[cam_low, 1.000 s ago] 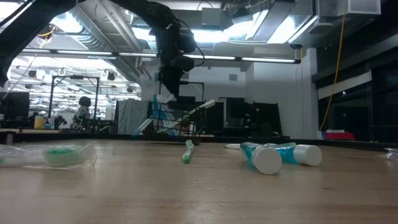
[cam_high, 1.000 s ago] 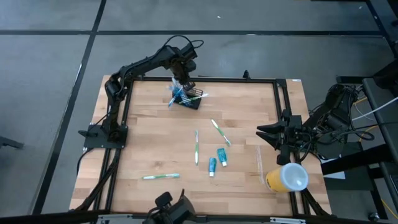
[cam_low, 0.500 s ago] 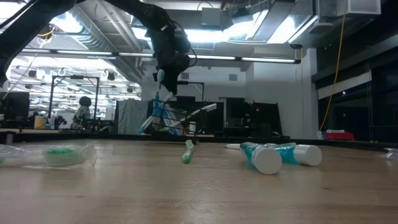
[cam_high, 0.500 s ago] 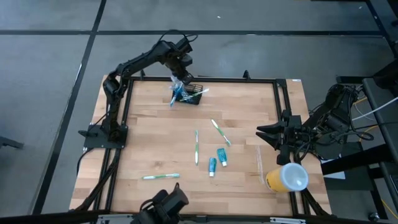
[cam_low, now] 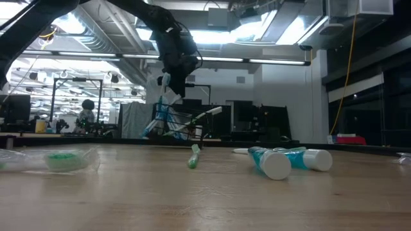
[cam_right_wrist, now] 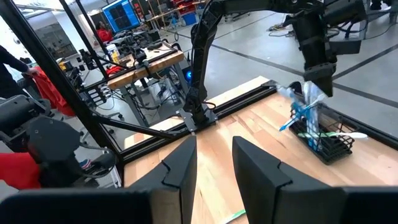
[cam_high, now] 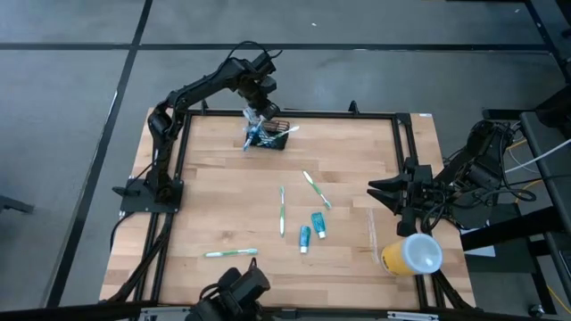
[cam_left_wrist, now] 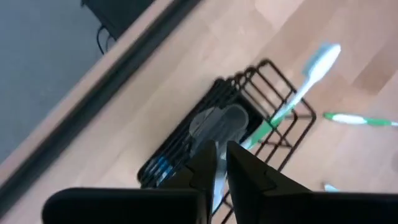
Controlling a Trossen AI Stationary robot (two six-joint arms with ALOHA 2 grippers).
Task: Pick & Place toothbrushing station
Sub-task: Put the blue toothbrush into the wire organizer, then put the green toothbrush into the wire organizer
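Left gripper [cam_high: 260, 112] is up at the far edge of the table [cam_high: 214, 205], directly over the toothbrushing station [cam_high: 272, 136], a low black wire holder sitting far-left of centre, just inside the black frame rail [cam_high: 294, 113]. In the wrist view the two fingers [cam_left_wrist: 239, 171] stand only a thin slit apart with a clear, greyish brush handle [cam_left_wrist: 217, 124] running into that slit. Looks pinched, but whether it's truly clamped or just let go, can't tell. A blue-and-clear brush [cam_high: 251, 135] leans out of the holder's left side, and a green-handled brush w/ pale head [cam_left_wrist: 292, 102] sticks out the right side, tilted. From the low view the station [cam_low: 183, 131] is in the background w/ brushes fanning out of it and the left arm coming down from above onto them.

Right gripper [cam_high: 379, 193] waits at the right side of the table, near the frame, fingers [cam_right_wrist: 177, 165] clearly apart, nothing between them.

Elsewhere on the wood: two green toothbrushes mid-table, one lying near-far [cam_high: 282, 210], one diagonal [cam_high: 316, 190] to its right. Two teal toothpaste tubes [cam_high: 311, 230] side by side just nearer than those. Another green brush [cam_high: 231, 253] near-left, well apart from the rest. Yellow cup w/ white lid [cam_high: 412, 254] upright at the near-right corner, close to the right gripper.
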